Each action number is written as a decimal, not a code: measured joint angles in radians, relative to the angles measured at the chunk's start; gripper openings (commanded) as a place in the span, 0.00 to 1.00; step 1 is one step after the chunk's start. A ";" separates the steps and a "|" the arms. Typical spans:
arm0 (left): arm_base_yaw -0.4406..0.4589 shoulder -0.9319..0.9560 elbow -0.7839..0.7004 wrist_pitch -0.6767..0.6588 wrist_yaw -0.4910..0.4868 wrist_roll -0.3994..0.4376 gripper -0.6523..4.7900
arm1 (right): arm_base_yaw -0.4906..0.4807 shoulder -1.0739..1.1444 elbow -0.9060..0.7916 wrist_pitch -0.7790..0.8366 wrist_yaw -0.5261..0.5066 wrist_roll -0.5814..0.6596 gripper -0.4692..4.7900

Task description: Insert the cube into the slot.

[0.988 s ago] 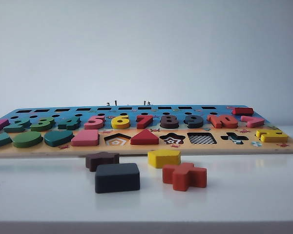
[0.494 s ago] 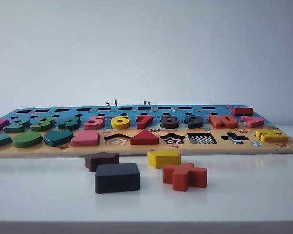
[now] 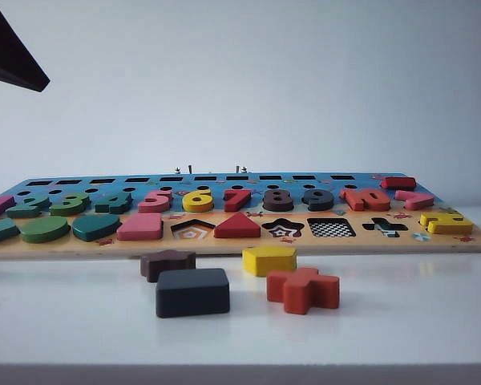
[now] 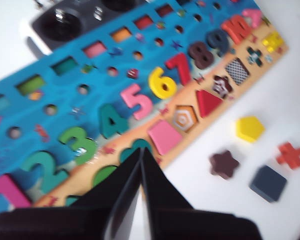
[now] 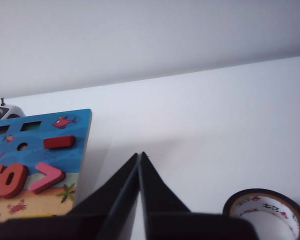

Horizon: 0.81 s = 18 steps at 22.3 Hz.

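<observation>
Since the earlier picture, a dark arm part (image 3: 12, 52) has come into the top left corner of the outside view. Nothing is held by the left gripper (image 4: 141, 152); its jaws are pressed together above the puzzle board (image 4: 65, 100). Well off to its side, the cube (image 4: 268, 183) is seen on the table (image 4: 215, 210), near the star block (image 4: 224, 164). The right gripper (image 5: 140, 156) is pressed together too, beside the board's edge.

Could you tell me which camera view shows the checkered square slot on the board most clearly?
The left wrist view looks down into the checkered slot, showing its square outline, though slightly blurred. The exterior view shows the slot sharply but foreshortened. The right wrist view misses it.
</observation>
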 measured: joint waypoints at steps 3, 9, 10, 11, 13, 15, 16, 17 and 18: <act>-0.071 0.040 0.044 -0.102 0.007 0.000 0.15 | 0.073 0.000 0.038 -0.048 0.000 0.000 0.08; -0.135 0.101 0.134 -0.223 0.041 -0.004 0.15 | 0.229 0.013 0.140 -0.056 0.011 0.008 0.09; -0.135 0.117 0.158 -0.237 0.048 -0.005 0.15 | 0.269 0.043 0.176 -0.055 0.012 0.019 0.09; -0.135 0.132 0.179 -0.249 0.054 -0.007 0.15 | 0.309 0.082 0.209 -0.057 0.012 0.025 0.09; -0.135 0.158 0.222 -0.284 0.068 -0.008 0.15 | 0.389 0.178 0.288 -0.075 0.012 0.026 0.09; -0.135 0.180 0.252 -0.317 0.080 -0.008 0.15 | 0.472 0.288 0.371 -0.101 0.012 0.026 0.09; -0.135 0.190 0.262 -0.333 0.084 -0.008 0.15 | 0.525 0.361 0.426 -0.141 0.012 0.024 0.09; -0.135 0.197 0.269 -0.345 0.085 -0.008 0.15 | 0.560 0.410 0.463 -0.174 0.012 0.019 0.09; -0.135 0.201 0.273 -0.351 0.086 -0.008 0.15 | 0.591 0.453 0.495 -0.204 0.011 0.005 0.10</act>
